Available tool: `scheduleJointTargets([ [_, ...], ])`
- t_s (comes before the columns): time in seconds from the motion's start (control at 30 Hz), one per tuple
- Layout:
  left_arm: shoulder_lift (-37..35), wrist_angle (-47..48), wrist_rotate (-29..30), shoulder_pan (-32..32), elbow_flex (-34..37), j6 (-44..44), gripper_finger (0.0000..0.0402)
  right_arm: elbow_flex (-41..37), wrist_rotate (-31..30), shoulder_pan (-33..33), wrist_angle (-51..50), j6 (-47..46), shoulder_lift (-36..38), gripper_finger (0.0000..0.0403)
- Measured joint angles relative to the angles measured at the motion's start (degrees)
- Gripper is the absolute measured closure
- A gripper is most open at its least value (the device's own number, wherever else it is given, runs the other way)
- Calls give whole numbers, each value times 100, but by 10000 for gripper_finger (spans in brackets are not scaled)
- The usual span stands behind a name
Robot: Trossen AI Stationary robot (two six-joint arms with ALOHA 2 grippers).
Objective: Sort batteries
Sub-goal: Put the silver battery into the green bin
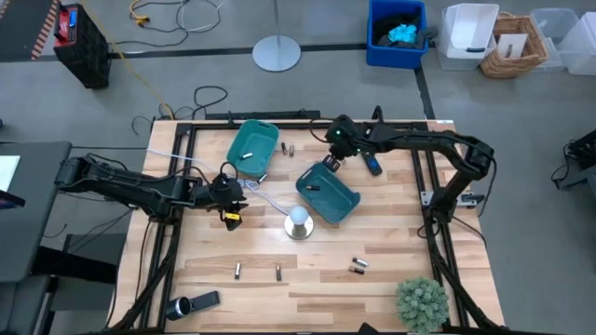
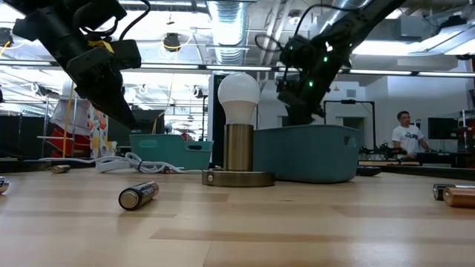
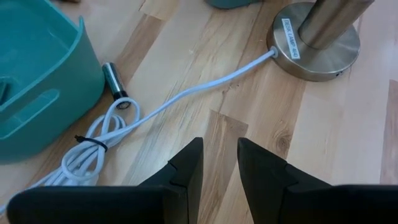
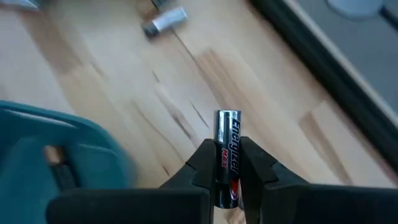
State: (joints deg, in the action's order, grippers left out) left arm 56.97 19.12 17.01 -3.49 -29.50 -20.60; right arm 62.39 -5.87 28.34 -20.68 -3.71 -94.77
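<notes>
My right gripper point(image 4: 227, 163) pinches an Energizer battery point(image 4: 226, 155) near the teal bin point(image 1: 328, 194); my left gripper point(image 3: 219, 163) hovers narrowly parted above the lamp cord point(image 3: 186, 93).

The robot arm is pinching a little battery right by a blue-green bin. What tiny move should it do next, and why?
Probably carry it left to the other teal plastic bin and let go. The right gripper has its fingers shut on a black-and-silver Energizer battery, held above bare wood just beside the nearer bin's rim, not over it. The left gripper waits open near the white lamp cord.
</notes>
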Motion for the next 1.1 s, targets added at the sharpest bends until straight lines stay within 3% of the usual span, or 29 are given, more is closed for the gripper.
scheduleJointTargets([
  [0.17, -60, -479, 256, 0, 0, 136, 308, 240, 17, -292, 169, 58, 80, 349],
  [0.37, -438, -933, 321, 0, 0, 451, 308, 1048, 73, -728, 281, 130, -296, 349],
  [0.7, -1438, -481, 506, -138, 2, 571, 308, 3053, 150, -1164, 314, 369, -1796, 349],
  [1.1, -2230, -72, 829, -503, 4, 553, 308, 5171, 170, -1245, 300, 375, -3415, 349],
])
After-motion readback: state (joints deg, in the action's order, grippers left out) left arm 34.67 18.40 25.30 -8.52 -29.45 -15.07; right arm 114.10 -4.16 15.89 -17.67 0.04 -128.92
